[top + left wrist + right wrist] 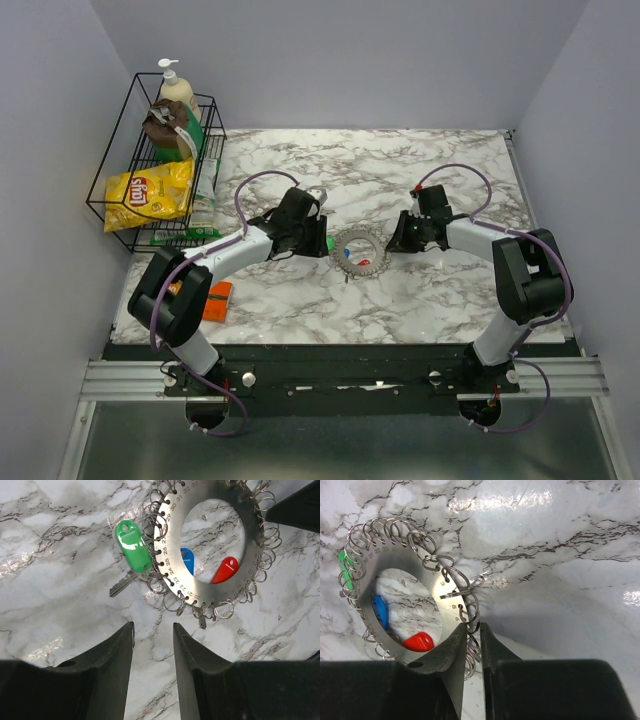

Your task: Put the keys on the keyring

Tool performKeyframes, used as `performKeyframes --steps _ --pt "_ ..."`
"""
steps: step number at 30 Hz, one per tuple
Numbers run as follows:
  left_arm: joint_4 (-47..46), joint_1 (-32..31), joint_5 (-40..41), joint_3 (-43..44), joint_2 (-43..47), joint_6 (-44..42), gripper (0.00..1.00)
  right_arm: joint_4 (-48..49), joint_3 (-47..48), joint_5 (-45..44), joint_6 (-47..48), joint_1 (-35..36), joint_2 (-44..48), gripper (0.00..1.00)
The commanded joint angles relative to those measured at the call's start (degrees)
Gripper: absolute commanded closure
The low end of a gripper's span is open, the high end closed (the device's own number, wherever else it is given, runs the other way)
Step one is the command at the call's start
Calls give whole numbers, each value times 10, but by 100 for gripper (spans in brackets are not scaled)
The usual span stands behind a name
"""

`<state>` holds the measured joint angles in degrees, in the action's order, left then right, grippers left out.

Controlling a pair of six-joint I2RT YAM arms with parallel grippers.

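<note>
**Right jaws clenched on the keyring (447, 607); left jaws released**

Far off to the left of your left jaws stands a wire basket (111, 142). It holds a yellow chip bag (150, 195), a pump bottle (178, 90) and a brown packet (160, 125).

Both arms reach low over the desk (450, 160) and face each other, the left arm (235, 250) angled in from the left and the right arm (480, 240) from the right. Your left jaws are released and carry nothing, their fingers (112, 665) parted. Your right jaws are clenched on the keyring, their fingers (447, 660) nipping a small split ring at the rim nearest them. The disc looks tipped up there.

The keyring sits between the two sets of jaws. It is a flat steel disc with numbered holes, fringed with little wire rings. The green key (132, 540) lies against its edge, ahead and left of the left jaws. The blue key (187, 560) and red key (225, 570) show through its centre hole.
</note>
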<state>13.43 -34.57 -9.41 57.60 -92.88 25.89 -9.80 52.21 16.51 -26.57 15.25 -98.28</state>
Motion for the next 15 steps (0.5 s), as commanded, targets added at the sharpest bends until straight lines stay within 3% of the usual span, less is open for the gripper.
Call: performKeyframes --steps 1,15 --pt "11 0 15 -7 17 -8 54 15 11 13 -3 -4 -10 76" --pt "-17 -1 -20 -1 26 -21 54 -2 7 -12 25 -4 49 73"
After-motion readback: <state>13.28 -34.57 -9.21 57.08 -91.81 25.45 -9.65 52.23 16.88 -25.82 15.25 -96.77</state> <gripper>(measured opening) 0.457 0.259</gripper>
